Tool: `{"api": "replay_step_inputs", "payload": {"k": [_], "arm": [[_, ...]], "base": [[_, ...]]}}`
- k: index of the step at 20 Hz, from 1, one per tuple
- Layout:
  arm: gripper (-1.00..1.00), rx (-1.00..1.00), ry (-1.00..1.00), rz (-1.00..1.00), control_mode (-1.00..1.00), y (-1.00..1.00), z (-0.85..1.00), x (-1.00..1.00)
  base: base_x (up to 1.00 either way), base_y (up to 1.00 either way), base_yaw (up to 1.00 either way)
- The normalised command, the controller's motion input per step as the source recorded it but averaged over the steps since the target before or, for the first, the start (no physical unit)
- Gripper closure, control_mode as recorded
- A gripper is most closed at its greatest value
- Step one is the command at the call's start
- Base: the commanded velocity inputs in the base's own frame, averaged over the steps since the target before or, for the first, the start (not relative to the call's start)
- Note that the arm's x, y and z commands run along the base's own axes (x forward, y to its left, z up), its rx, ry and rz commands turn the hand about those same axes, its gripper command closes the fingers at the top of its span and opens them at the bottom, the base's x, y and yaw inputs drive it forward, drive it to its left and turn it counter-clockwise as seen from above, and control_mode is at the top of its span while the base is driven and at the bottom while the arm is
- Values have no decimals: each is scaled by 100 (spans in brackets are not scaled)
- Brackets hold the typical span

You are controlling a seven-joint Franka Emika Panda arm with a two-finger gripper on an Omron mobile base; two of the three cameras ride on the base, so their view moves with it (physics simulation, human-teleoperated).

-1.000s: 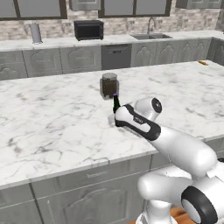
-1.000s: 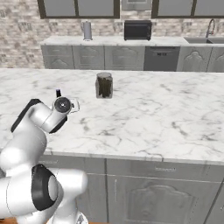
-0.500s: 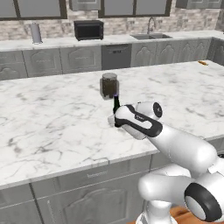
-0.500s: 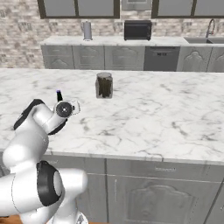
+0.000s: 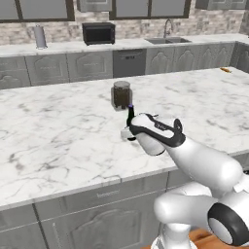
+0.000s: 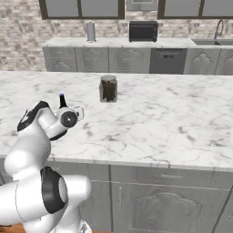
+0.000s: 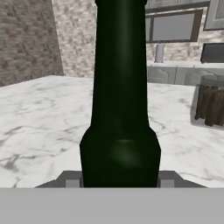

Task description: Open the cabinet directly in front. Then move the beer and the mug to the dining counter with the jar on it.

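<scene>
My gripper (image 5: 129, 132) is shut on the beer (image 5: 130, 114), a slim dark bottle with a purple cap, held upright low over the dining counter (image 5: 58, 138). The hand view has the beer (image 7: 120, 109) rising up its middle between the fingertips (image 7: 72, 180), its base hidden. The jar (image 5: 121, 95), with dark contents and a grey lid, stands on the white marble just behind the bottle. From the right base view, the gripper (image 6: 67, 113) and beer (image 6: 62, 99) sit left of the jar (image 6: 108, 88). The mug and the cabinet are out of view.
Behind the dining counter (image 6: 159, 118) runs a back worktop with a black microwave (image 5: 98, 33), a paper towel roll and a sink (image 5: 168, 40). A small orange item (image 5: 225, 70) lies at the counter's far right edge.
The hand with the beer has sunk slightly toward the counter. The jar has not moved.
</scene>
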Motion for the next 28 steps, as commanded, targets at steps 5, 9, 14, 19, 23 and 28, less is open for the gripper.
{"api": "replay_step_inputs", "payload": {"k": [5, 9, 14, 19, 23, 28], "arm": [[100, 0, 0, 0, -100, 0, 0, 30], [100, 0, 0, 0, -100, 0, 0, 50], [100, 0, 0, 0, -100, 0, 0, 40], [100, 0, 0, 0, -100, 0, 0, 0], [100, 0, 0, 0, -100, 0, -12, 0], [100, 0, 0, 0, -100, 0, -13, 0]], "base": [[0, 0, 0], [0, 0, 0], [0, 0, 0], [0, 0, 0], [0, 0, 0], [0, 0, 0]]}}
